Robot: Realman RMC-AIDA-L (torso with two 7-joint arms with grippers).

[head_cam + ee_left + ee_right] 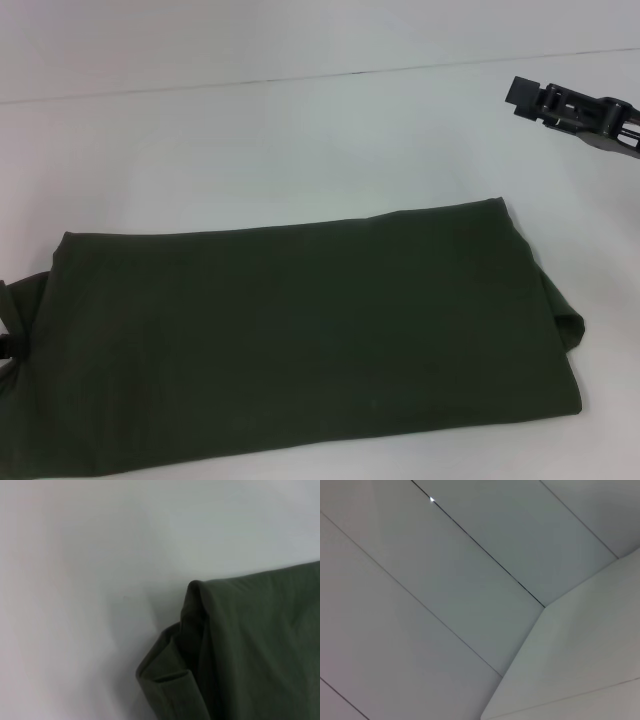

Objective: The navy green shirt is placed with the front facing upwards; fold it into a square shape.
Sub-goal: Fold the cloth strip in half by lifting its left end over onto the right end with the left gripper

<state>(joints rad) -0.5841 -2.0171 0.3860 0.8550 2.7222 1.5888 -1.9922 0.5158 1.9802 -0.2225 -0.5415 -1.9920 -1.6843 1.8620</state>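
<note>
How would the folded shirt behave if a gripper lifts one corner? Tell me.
Probably floppy: the navy green shirt lies flat in soft layers, so a lifted corner would likely sag. The loose folds in the left wrist view suggest the layers may slip apart. It looks light.

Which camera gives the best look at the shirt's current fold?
The head view: the navy green shirt lies there as a wide folded slab on the white table, plain side up, its edges mostly in frame. The left wrist view shows only one layered folded corner. The right wrist view shows none of it.
</note>
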